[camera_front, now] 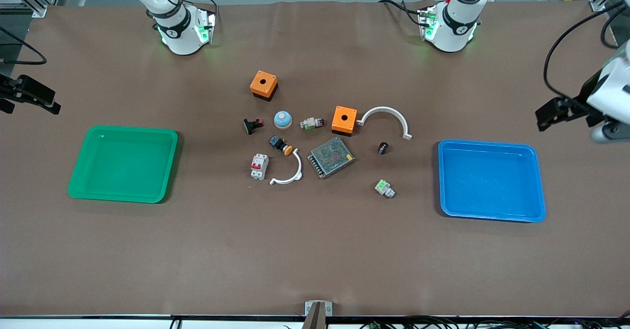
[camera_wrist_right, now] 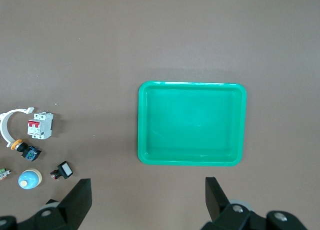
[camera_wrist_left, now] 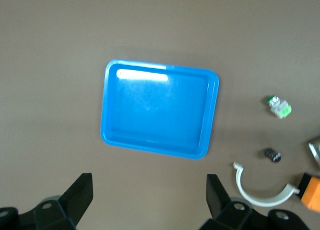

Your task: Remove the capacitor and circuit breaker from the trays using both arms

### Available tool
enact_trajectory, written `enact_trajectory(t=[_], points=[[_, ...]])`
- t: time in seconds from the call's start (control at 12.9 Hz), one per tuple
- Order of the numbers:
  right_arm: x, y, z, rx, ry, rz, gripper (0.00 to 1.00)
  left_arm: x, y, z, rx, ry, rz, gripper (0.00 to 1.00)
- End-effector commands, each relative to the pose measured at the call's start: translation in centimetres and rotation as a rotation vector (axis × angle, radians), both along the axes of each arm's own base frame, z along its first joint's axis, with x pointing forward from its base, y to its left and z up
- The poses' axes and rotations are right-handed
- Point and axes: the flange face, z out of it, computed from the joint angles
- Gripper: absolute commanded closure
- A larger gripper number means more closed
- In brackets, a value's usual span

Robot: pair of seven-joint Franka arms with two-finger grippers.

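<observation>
1. Reading the scene against the task comes first: both trays are bare inside, while the capacitor (camera_front: 383, 148) and the circuit breaker (camera_front: 259, 166) already lie on the table (camera_front: 315, 250) among the loose parts. An arm sent to pick inside a tray would close on nothing.

2. The left tool (camera_wrist_left: 150, 202) hangs spread wide and holding nothing, up over the table's edge at the left arm's end, above and beside the blue tray (camera_front: 536, 181). The right tool (camera_wrist_right: 148, 202) is likewise spread and empty, over the edge at the right arm's end, near the green tray (camera_front: 78, 171). Both are well apart from the parts, so any reach is long and a small aiming error could grow.

3. The capacitor lies between the blue tray and the metal mesh box (camera_front: 331, 157), just nearer the front camera than the larger white curved bracket (camera_front: 385, 120). It looks tiny and round; I judge it could roll or squirt out from between the fingers if pinched off-centre.

4. The circuit breaker lies beside the smaller white curved bracket (camera_front: 288, 171), with the orange-capped push-button (camera_front: 280, 145) close by. Wide-spread fingers coming down there could catch or nudge either neighbour.

5. Several look-alikes invite a wrong pick: the green-and-white connector (camera_front: 384, 188) near the capacitor, and the black-and-red part (camera_front: 252, 125) near the circuit breaker.

6. If both arms converge on the central cluster together, I judge they could crowd each other.
</observation>
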Motion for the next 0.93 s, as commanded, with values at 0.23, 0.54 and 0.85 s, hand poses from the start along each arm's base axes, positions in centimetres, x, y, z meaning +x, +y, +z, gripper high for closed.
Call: enact_trajectory(t=[0.23,0.54,0.85], points=[[0.0,-0.2,0.7,-0.011,-0.008,0.008,0.0,-4.0,2.0,0.8,-0.094,0.015,0.027,0.0],[-0.2,-0.2,1.3,-0.004,-0.016,0.006,0.0,-4.5,0.8,1.2,-0.095,0.023,0.023,0.0],[-0.2,-0.2,1.3,-0.004,-0.016,0.004,0.0,-4.8,-1.4,1.3,-0.099,0.028,-0.014,0.0]])
